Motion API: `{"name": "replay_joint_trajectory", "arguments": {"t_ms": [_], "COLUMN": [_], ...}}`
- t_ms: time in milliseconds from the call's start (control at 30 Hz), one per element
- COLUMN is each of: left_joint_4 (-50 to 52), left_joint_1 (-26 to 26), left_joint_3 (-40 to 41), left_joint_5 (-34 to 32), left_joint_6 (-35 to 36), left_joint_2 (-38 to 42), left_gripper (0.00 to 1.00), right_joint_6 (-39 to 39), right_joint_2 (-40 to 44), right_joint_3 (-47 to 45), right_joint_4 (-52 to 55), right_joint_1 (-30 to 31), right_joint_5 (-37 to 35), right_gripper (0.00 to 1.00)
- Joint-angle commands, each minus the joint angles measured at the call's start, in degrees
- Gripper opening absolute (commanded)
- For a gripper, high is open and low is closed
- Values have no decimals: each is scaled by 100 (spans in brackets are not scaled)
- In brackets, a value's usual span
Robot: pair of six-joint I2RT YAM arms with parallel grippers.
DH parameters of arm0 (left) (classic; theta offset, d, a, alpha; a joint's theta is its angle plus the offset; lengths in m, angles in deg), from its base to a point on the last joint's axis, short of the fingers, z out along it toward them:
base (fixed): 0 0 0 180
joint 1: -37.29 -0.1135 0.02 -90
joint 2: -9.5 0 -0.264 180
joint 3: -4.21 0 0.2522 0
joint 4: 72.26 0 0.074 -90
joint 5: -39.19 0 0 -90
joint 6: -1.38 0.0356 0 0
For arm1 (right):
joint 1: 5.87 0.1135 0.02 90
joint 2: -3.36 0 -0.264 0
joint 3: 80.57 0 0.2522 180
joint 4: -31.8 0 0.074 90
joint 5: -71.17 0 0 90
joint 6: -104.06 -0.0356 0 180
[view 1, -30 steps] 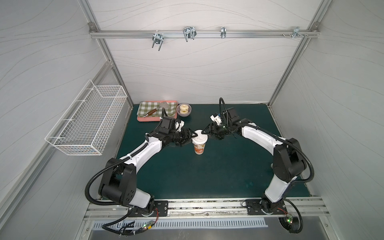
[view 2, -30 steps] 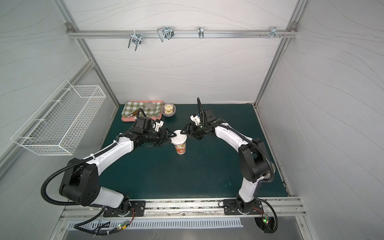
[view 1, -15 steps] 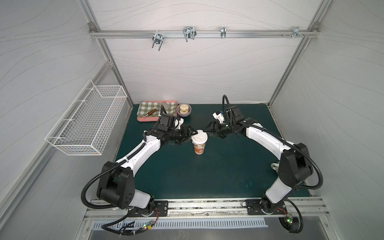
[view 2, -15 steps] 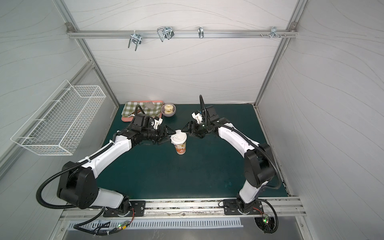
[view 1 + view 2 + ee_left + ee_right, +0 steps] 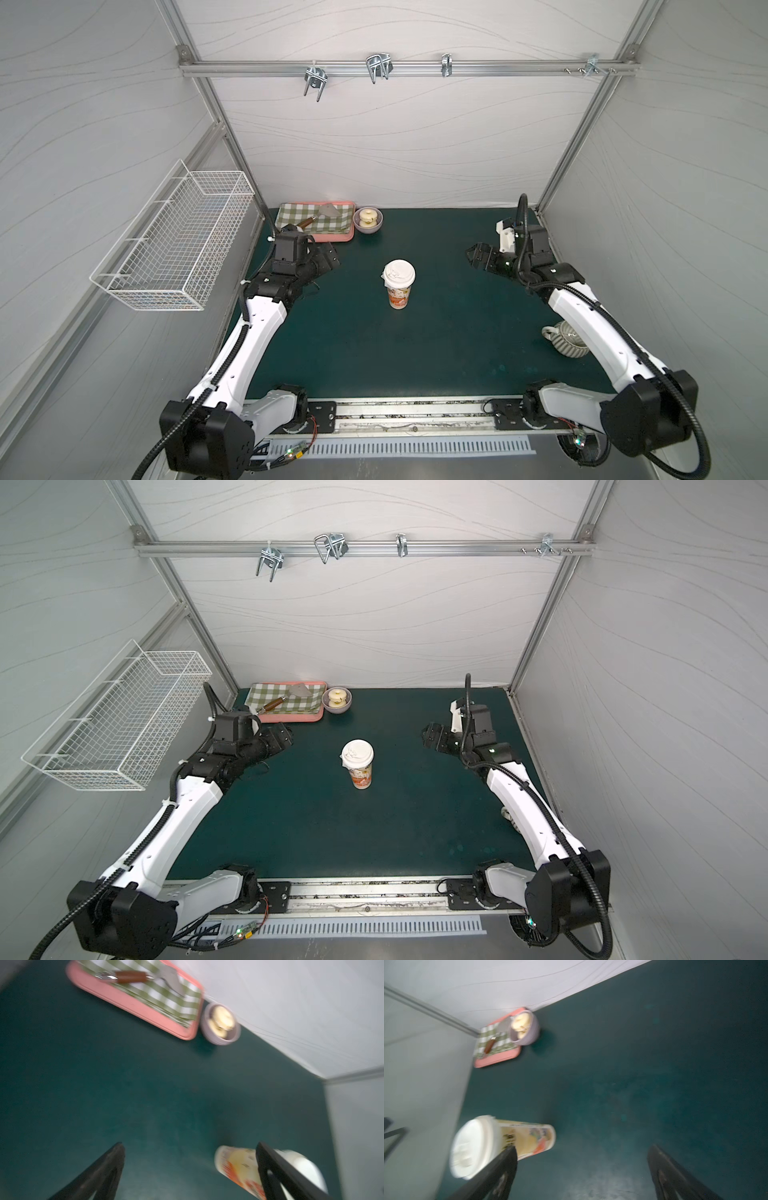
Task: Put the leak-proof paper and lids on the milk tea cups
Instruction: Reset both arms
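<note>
Dark green bench [image 5: 457, 332] with some odds and ends on it. In the upper left of it in both top views there's a pink tray [image 5: 332, 239] with a green checked cloth [image 5: 291, 214] on it, and a brown-handled metal server [image 5: 319, 217] lying on the cloth. A small lilac bowl [image 5: 368, 230] sits just beside the tray's right end with something cream-coloured [image 5: 368, 215] inside. A grey ribbed mug [image 5: 565, 343] is lower right in a top view, partly hidden. There's a white wire basket [image 5: 174, 245] on the left wall and a metal rail [image 5: 415, 67] with hooks [image 5: 316, 79] up top.
</note>
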Motion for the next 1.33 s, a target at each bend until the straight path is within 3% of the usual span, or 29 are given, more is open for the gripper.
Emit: {"name": "replay_joint_trajectory", "arguments": {"t_ms": [0,100,200,333,400,500,600,633,733,1300], "left_joint_4": [-1020,-2426,-3691,-5538,-5854,-7089,-8036,-8255,-7297,-7313], "left_joint_1": [-37,-109,-258,-407,-427,-574,-670,-691,-742,-742], "left_joint_3": [770,1523,2056,2667,2711,3182,3507,3510,3070,3033], "left_joint_5": [-2671,-3442,-3274,-2544,-2235,-1433,-954,-849,-659,-779], "left_joint_6": [1026,1554,1810,2119,2215,2366,2425,2496,2483,2449], "left_joint_2": [-246,-568,-937,-1496,-1552,-1763,-2211,-2349,-2341,-2354], "left_gripper": [99,99,99,98,98,100,100,100,100,100], "right_joint_6": [849,1556,1943,2272,2392,2584,2246,2165,2159,2196], "right_joint_2": [206,116,-349,-1164,-1459,-1851,-2263,-2219,-2233,-2237], "right_joint_3": [-766,-1677,-2237,-2640,-2831,-3154,-3490,-3483,-3175,-3146], "right_joint_4": [-1012,-2345,-3450,-4930,-5712,-6761,-7697,-7573,-6997,-6941], "right_joint_1": [-11,-14,-70,-231,-301,-479,-965,-1050,-1095,-1067], "right_joint_5": [-1762,-2478,-2939,-2927,-2733,-2148,-1434,-1324,-1143,-1161], "right_gripper": [99,99,99,99,99,99,99,99,99,99]}}
